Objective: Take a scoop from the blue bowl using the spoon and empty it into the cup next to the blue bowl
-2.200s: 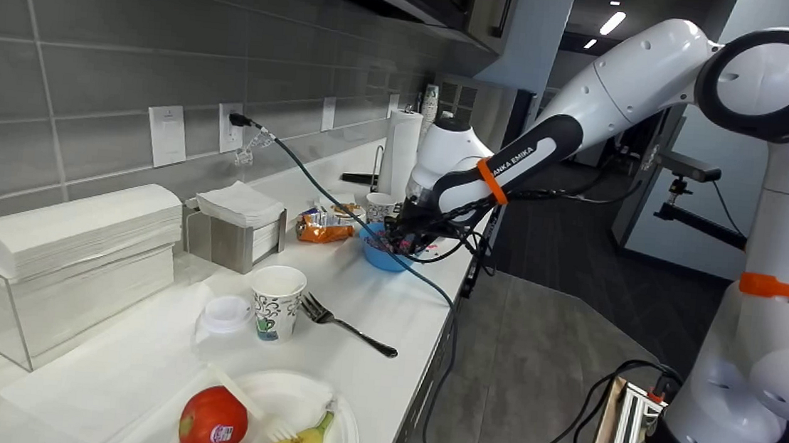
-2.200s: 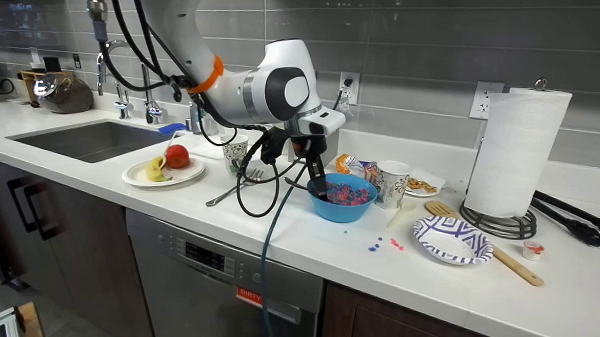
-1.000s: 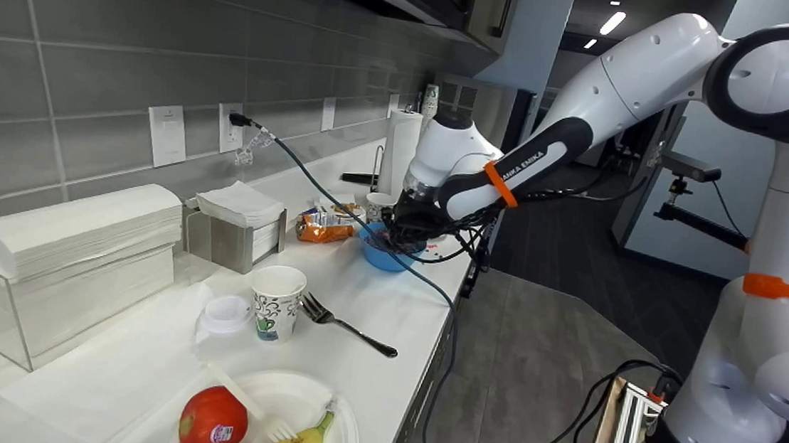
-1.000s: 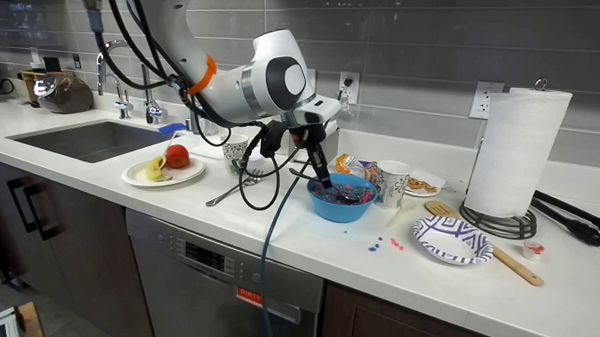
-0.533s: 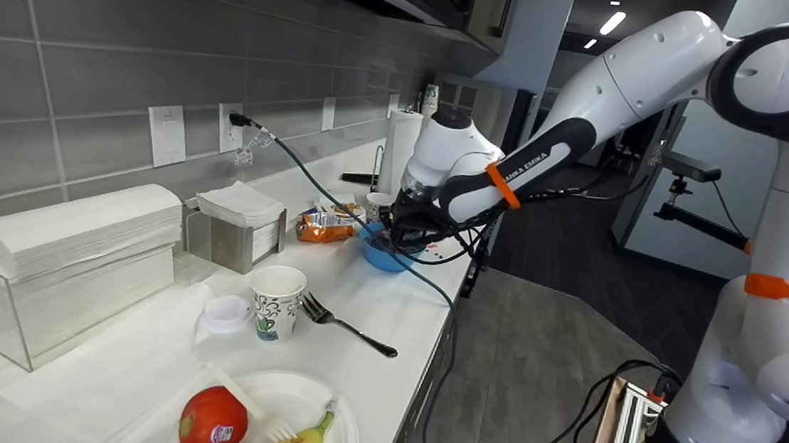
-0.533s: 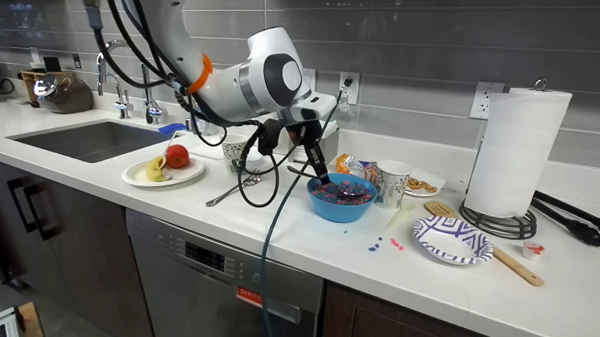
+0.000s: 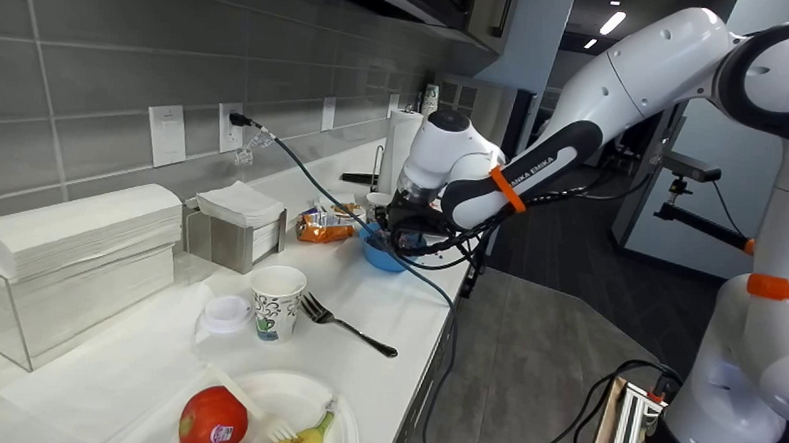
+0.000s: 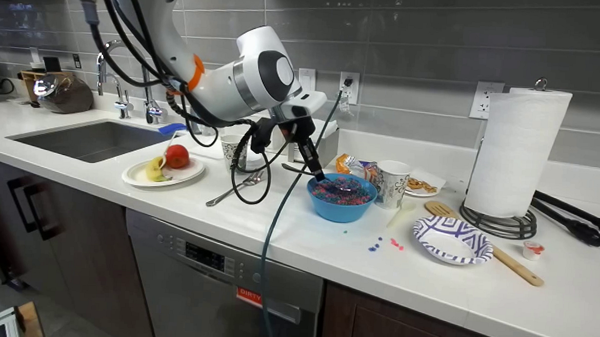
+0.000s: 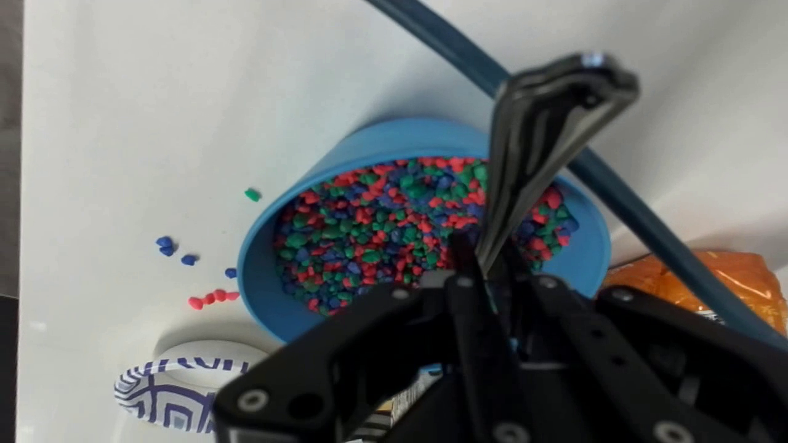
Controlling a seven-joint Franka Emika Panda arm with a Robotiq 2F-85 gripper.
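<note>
- Gripper (image 9: 487,261): fingers pinching the spoon (image 9: 535,132) by the handle, right of center in wrist view. Handle end overlaps the teal cable (image 9: 634,215), blurred.
- Spoon's scoop end: behind the gripper in wrist view. In an exterior view it reads as a dark patch with a glint among the pellets (image 8: 324,194); can't tell if loaded.
- Blue bowl (image 8: 341,210): just right of center in an exterior view, part filled. Bottom of its rim covered by gripper in wrist view.
- In an exterior view the bowl (image 7: 378,260) sits mid-frame, partly behind gripper and cable; fingertips can't be picked out.
- Cup (image 8: 392,186): upright, just right of the bowl in an exterior view. Contact unclear, inside not readable.
- Patterned bowl (image 9: 163,400): lower left in wrist view, partly behind gripper. Orange bag (image 9: 732,280): right edge, crossed by cable.
</note>
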